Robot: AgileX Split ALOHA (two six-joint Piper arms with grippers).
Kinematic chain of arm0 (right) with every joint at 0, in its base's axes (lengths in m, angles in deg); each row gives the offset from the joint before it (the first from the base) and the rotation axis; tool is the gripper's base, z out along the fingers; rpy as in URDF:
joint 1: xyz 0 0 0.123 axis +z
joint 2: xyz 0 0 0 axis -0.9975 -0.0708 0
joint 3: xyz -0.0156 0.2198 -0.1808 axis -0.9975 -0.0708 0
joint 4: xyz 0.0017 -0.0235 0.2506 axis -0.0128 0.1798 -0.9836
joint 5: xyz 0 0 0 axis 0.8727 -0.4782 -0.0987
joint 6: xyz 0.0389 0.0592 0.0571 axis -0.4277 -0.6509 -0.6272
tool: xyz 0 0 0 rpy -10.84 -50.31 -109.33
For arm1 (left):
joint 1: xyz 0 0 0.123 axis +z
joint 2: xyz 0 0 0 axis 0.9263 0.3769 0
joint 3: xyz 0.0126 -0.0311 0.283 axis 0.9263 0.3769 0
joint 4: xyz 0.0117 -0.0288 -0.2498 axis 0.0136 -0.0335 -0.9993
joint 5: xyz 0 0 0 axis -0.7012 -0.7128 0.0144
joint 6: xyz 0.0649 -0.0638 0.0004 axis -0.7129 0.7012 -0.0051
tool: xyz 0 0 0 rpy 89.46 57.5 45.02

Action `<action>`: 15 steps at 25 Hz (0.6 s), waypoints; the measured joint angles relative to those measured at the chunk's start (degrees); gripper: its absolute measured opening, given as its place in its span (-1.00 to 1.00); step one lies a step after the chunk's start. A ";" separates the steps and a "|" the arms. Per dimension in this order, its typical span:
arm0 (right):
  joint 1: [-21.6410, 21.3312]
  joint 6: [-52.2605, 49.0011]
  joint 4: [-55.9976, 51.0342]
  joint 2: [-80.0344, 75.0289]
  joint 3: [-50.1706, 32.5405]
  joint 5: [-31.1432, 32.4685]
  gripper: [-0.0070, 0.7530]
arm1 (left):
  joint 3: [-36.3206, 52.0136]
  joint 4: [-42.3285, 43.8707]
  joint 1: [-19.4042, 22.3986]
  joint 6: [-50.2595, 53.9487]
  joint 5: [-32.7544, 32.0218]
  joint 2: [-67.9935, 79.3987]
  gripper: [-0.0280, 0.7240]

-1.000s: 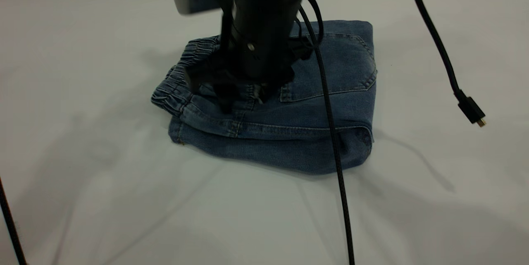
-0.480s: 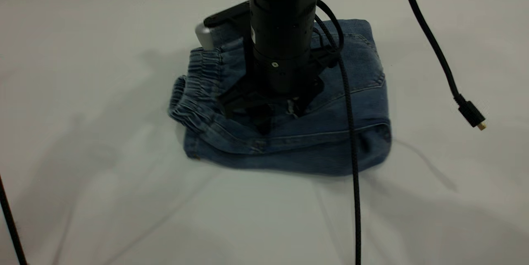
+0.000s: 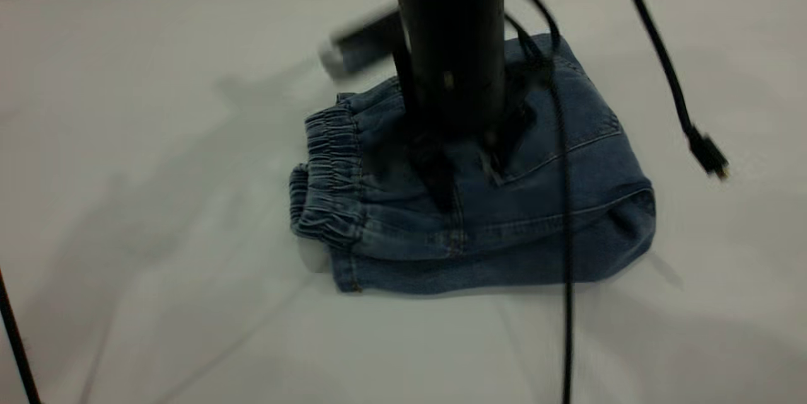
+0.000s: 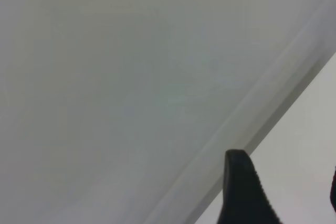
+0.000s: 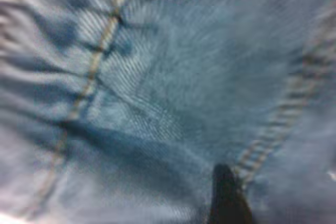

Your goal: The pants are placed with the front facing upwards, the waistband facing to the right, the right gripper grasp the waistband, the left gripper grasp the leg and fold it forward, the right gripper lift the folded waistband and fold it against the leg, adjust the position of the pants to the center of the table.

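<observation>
Right gripper (image 3: 463,167) presses straight down on folded blue denim pants (image 3: 555,215), finger spread unclear; waistband lies toward nine o'clock.

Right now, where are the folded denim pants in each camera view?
Exterior view: the pants lie mid-table, under the right pincer.
Left wrist view: not in it; only table and a finger.
Right wrist view: denim fills the picture.
Shared landmark: tan stitching, also in the exterior view.

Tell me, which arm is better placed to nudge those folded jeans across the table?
The right. Its gripper presses down on the folded pants, so it can likely drag them. The left gripper sees only bare table, away from them.
</observation>
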 joint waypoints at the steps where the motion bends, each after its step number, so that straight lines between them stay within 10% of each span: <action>1: 0.00 0.29 0.00 1.85 0.06 -0.16 -0.01 | 0.00 0.00 0.00 0.00 0.05 0.00 0.08; 15: 0.05 4.50 2.89 32.49 0.11 14.15 -0.02 | 1.35 0.36 -0.07 2.45 -1.96 -3.22 0.08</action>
